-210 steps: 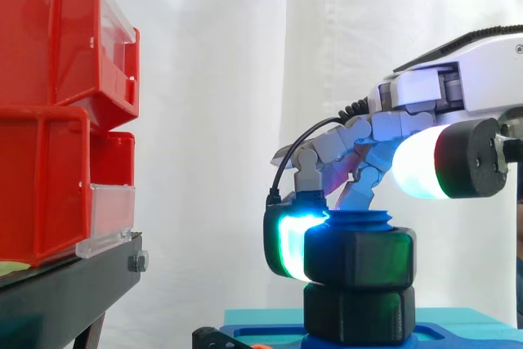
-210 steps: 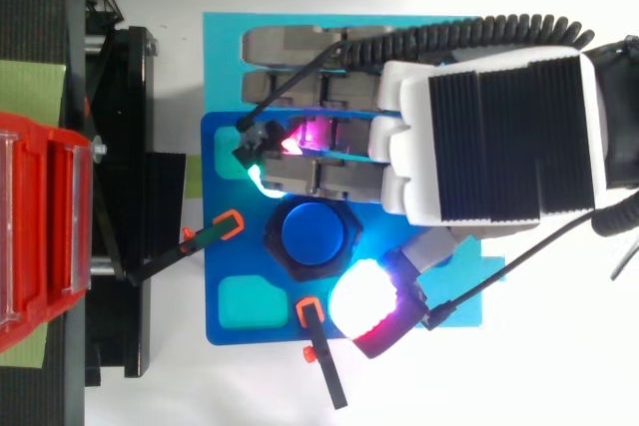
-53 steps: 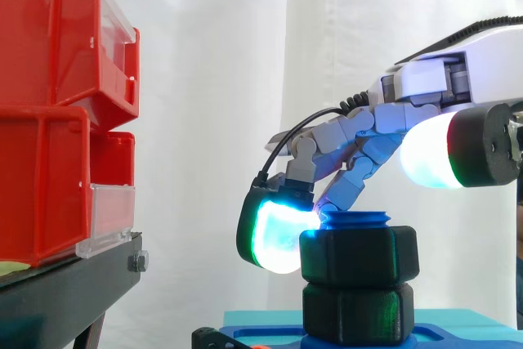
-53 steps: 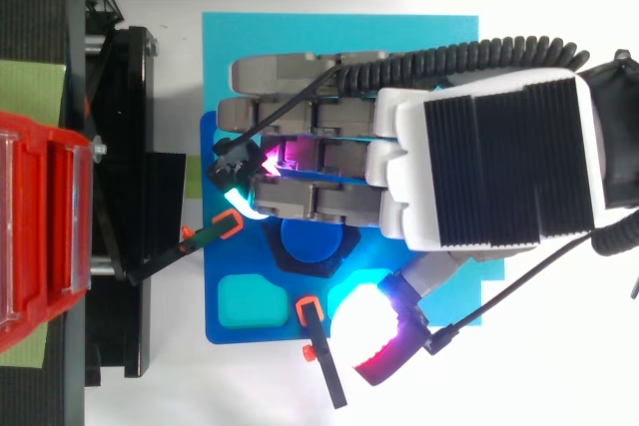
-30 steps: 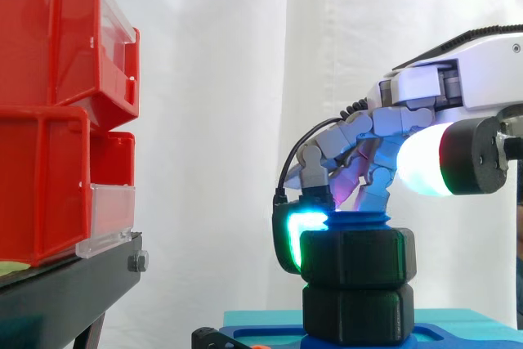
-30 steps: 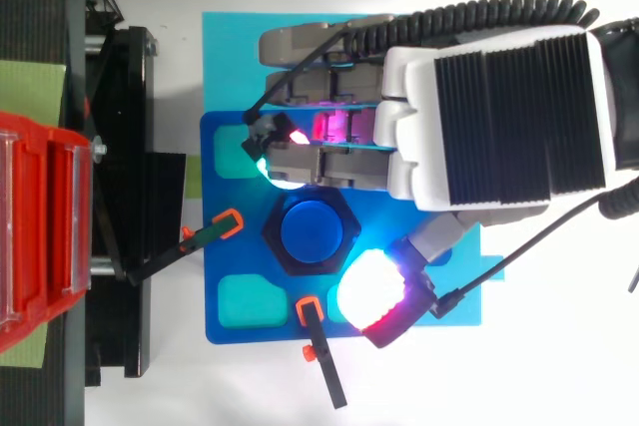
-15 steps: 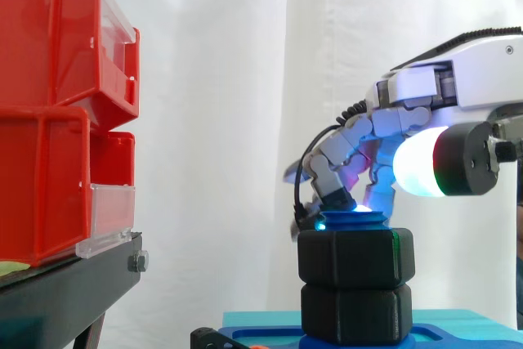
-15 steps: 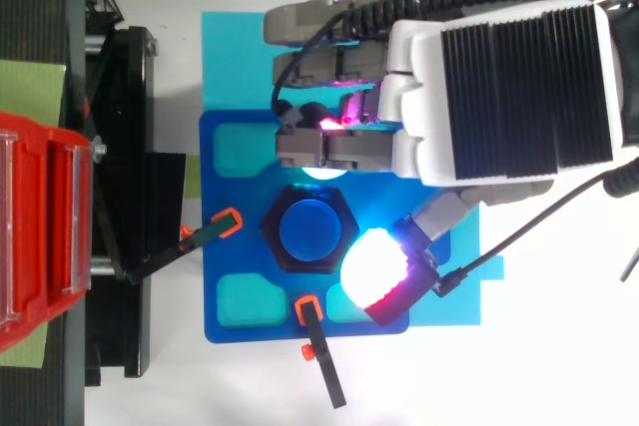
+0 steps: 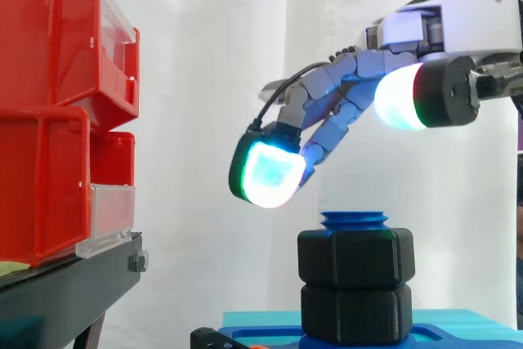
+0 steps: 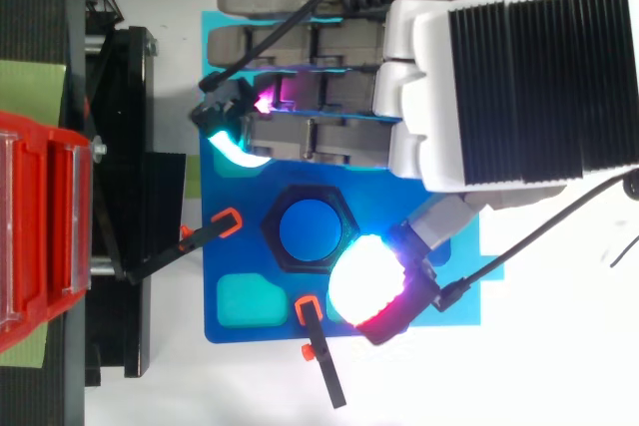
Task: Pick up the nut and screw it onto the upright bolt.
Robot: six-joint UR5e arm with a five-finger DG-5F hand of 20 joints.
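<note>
Hand (image 9: 409, 30) hovers empty, fingers loosely extended, above black hex nut (image 9: 355, 257) on blue bolt (image 9: 353, 220). Nut looks rigid, light plastic; best gripped across opposite flats.

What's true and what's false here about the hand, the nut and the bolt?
1. The hand hovers above the nut without touching it. True.
2. The nut lies loose beside the bolt. False: it sits threaded on the bolt, whose blue tip pokes out on top.
3. The fingers are curled round the nut. False: they are stretched out and hold nothing.
4. In the side view, red bins stand to the left. True.
</note>
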